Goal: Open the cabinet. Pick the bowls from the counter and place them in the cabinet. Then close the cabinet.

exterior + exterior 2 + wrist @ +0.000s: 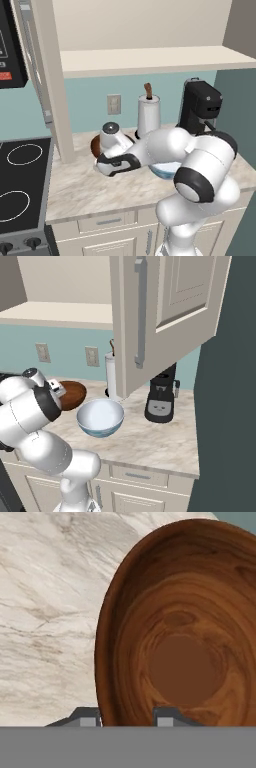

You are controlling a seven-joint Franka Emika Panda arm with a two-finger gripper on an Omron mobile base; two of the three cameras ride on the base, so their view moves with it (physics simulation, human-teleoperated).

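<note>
The brown bowl (pixel 185 637) takes up the right half of the hand view, its hollow facing the camera and its near rim running down to the bottom edge. The claw (pixel 127 718) sits at that rim: one finger tip (pixel 86 717) lies outside the wall on the left, the other (pixel 167 716) inside the hollow, so the wall stands between them. The claw is still open around the rim of the brown bowl. Pale veined stone of the desk (pixel 45 612) covers the left half of this view.

In the left base view the brown bowl (pixel 94 144) shows as a dark sliver left of centre, mostly hidden behind the white wrist; the claw (pixel 102 150) is just beside it, and its fingers cannot be made out. The right base view shows more of the brown bowl (pixel 74 395) at centre left, resting on the desk (pixel 150 438) with the wrist at its left side.

The white bowl (pixel 100 417) stands just right of the brown one, at the middle of the right base view, with its blue outside visible. In the left base view the white bowl (pixel 162 170) is largely covered by the arm.

The right base view shows the cabinet (pixel 165 316) door swung open at upper centre, with its long silver handle (pixel 140 311). The left base view shows the open shelf (pixel 150 61) across the top.
</note>
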